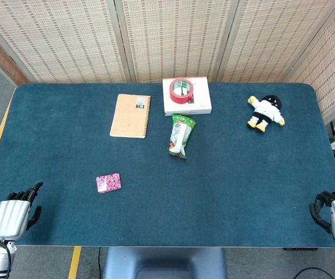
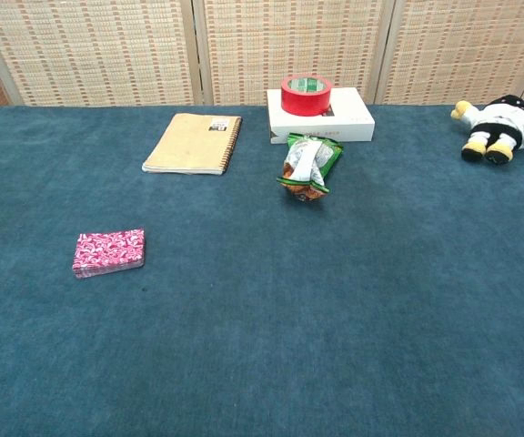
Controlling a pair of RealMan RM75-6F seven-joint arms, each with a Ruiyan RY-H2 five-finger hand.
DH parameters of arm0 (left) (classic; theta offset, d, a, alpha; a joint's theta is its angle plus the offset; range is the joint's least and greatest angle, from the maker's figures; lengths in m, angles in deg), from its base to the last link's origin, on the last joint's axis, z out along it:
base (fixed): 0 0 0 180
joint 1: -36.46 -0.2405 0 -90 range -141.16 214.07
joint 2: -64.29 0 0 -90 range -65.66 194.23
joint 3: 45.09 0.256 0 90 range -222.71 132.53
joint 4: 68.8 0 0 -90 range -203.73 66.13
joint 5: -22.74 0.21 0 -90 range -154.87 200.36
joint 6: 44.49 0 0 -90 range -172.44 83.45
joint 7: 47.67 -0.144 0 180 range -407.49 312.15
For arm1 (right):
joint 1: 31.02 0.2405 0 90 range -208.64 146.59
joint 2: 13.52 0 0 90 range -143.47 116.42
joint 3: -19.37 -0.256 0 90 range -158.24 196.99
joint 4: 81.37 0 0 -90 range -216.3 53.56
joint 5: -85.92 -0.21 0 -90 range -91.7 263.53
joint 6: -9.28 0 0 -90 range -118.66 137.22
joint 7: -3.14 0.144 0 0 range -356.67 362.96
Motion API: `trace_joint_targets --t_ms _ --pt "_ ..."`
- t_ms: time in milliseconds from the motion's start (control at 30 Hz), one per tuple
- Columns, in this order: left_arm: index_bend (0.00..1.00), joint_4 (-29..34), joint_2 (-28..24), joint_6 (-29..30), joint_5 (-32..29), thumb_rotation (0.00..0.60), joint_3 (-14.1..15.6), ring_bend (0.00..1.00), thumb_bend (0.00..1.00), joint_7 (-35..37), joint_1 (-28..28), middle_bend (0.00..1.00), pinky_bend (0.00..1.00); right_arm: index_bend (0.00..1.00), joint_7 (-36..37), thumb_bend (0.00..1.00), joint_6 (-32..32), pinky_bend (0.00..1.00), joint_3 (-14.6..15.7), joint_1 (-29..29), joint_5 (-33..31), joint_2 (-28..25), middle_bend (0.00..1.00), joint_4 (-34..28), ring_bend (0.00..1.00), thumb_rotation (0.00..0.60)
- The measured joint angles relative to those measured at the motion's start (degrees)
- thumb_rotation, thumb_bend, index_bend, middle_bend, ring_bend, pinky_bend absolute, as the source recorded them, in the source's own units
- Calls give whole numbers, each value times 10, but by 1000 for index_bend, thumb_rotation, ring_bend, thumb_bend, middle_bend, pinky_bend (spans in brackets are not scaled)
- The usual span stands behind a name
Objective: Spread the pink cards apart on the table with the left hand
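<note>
Two robot hands hover at the near edge of the blue worktop [image 1: 243, 174], seen only in the head view. The left robot hand [image 1: 15, 214] hovers at the near left corner, its dark fingers loosely apart and pointing toward the far side, holding nothing. The right robot hand [image 1: 334, 213] is at the near right corner, partly cut off by the picture's edge; its fingers look curled inward with nothing in them.

A little beyond the left robot hand and to its right lies the stack of pink cards [image 1: 109, 182], squared up in one neat pile, flat on the cloth and well apart from both hands and from everything else.

Further back, near the middle, a green snack packet [image 1: 181, 135] lies lengthwise. To its left is a tan spiral notebook [image 1: 131, 115], closed and flat. Just behind the packet sits a white box [image 1: 199, 103] with a roll of red tape [image 1: 181, 90] resting on top. A small stuffed toy [image 1: 266, 112] in black and white lies at the far right. Behind the worktop stands a woven folding screen [image 1: 167, 35].
</note>
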Motion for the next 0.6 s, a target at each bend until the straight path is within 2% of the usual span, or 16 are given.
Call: trace_joint_targets --t_ms 267,333,400,567,600 --pt "167 -2 -1 2 3 600 -2 451 410 6 -1 381 452 737 2 330 1 816 4 -4 7 -1 631 -4 563 600" --pt "157 -7 2 7 6 600 -4 489 411 9 -2 419 462 738 6 329 -1 817 4 -4 11 -1 631 -4 563 600" --pt "135 -14 6 9 10 600 -5 607 409 12 -1 531 554 738 10 329 -2 817 4 -4 14 -1 630 -2 563 600" --pt "127 -39 20 9 26 600 -8 938 413 18 8 845 918 737 20 329 -4 816 3 -4 19 1 631 6 563 600" --pt "133 -45 24 9 29 600 -10 980 418 15 11 899 970 737 21 329 -4 816 2 -4 19 1 630 6 563 600"
